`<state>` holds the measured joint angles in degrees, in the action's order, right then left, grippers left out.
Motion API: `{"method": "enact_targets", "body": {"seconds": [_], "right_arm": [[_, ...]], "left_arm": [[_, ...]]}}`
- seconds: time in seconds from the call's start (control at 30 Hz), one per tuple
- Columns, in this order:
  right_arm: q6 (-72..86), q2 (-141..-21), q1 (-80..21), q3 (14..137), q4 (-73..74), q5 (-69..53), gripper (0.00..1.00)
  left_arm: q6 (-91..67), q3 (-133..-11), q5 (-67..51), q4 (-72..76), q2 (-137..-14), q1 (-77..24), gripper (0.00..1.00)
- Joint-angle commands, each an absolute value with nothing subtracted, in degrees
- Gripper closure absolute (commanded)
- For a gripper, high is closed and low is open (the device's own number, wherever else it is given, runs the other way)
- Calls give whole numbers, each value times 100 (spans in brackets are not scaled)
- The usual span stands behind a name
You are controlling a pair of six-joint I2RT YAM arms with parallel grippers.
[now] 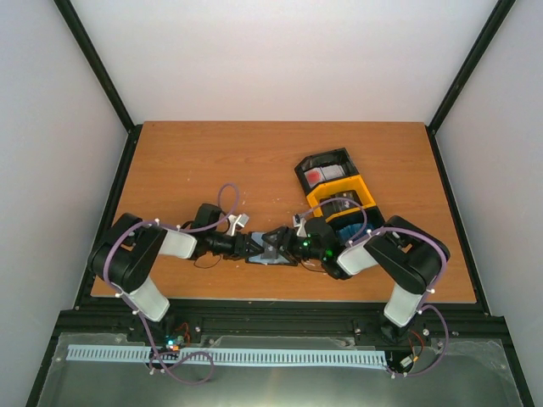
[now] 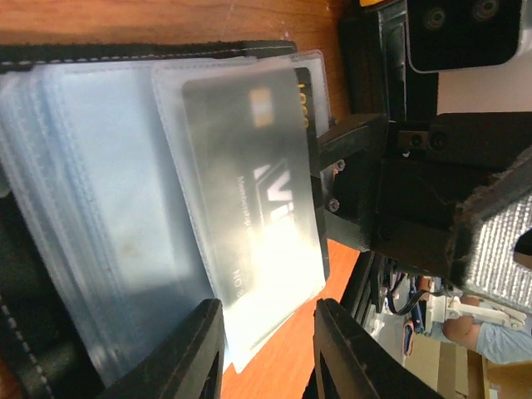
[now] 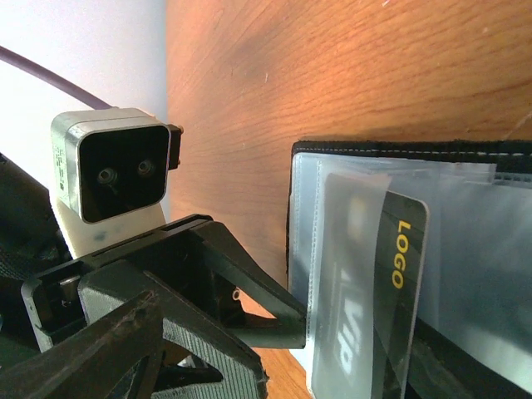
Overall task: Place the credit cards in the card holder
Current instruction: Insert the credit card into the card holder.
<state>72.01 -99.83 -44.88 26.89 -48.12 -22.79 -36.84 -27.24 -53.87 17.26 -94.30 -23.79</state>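
Black leather-like folding card holder (image 1: 270, 248) lies open on the brown wooden tabletop (image 1: 204, 161), its clear plastic sleeves (image 2: 100, 191) fanned out, with both arms meeting over it. A dark grey plastic credit card (image 2: 249, 183) printed with a yellow "LOGO" sits inside one sleeve of the card holder. Most of its length is under the clear film, and only a narrow end strip pokes out past the sleeve's mouth.

The left gripper (image 2: 266, 312) hangs at one edge of the card holder with its fingers partly apart. A corner of the clear plastic sleeves lies in the gap, and bare wood shows between that corner and one finger, so nothing is pinched. The right gripper (image 2: 407, 199) stands at the card holder's open side, jaws spread wide and empty. One of its fingers is right beside the card's exposed end — whether it touches, I cannot tell.

Beyond the card holder, on the right arm's side, lies a joined row of black and yellow plastic trays (image 1: 335, 191) — a red-and-white card (image 1: 320, 175) rests in its farthest compartment.
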Motion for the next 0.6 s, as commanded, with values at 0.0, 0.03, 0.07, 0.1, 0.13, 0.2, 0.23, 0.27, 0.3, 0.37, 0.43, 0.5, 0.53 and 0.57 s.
{"method": "enact_targets", "body": {"seconds": [0.0,0.03,0.07,0.1,0.13,0.2,0.23,0.27,0.3,0.37,0.43,0.5,0.53,0.57], "right_arm": [[7053,-9852,-4485,2667,-4830,-2220,31],[7086,-9871,-4471,2622,-4959,-2257,29],[7125,-9897,-4459,2582,-5090,-2275,29],[7166,-9927,-4450,2554,-5218,-2316,29],[7210,-9970,-4436,2535,-5342,-2351,31],[7327,-10088,-4430,2526,-5701,-2489,33],[7375,-10153,-4430,2549,-5821,-2550,35],[7396,-10212,-4430,2569,-5923,-2614,36],[7422,-10278,-4425,2601,-5994,-2671,38],[7425,-10363,-4421,2658,-6052,-2784,41],[7426,-10394,-4421,2685,-6041,-2826,41],[7417,-10418,-4413,2702,-5966,-2853,41],[7421,-10435,-4405,2699,-5971,-2863,41],[7443,-10459,-4396,2702,-6012,-2877,42]], "left_arm": [[-3614,-2923,-5632,2024,-9463,-2356,67],[-3597,-2948,-5630,1967,-9464,-2355,67],[-3595,-2953,-5633,1954,-9454,-2355,67],[-3594,-2953,-5628,1922,-9431,-2355,66],[-3567,-2976,-5563,1778,-9400,-2355,66],[-3394,-3032,-5355,1472,-9357,-2355,65],[-3328,-3048,-5323,1386,-9361,-2355,65],[-3304,-3045,-5310,1370,-9374,-2355,64],[-3323,-3042,-5320,1402,-9416,-2354,64],[-3371,-3049,-5339,1456,-9506,-2353,64],[-3445,-3050,-5341,1506,-9535,-2355,64],[-3482,-3065,-5221,1391,-9497,-2355,63],[-3474,-3063,-5164,1333,-9443,-2355,62],[-3465,-3055,-5127,1293,-9381,-2358,61]]}}
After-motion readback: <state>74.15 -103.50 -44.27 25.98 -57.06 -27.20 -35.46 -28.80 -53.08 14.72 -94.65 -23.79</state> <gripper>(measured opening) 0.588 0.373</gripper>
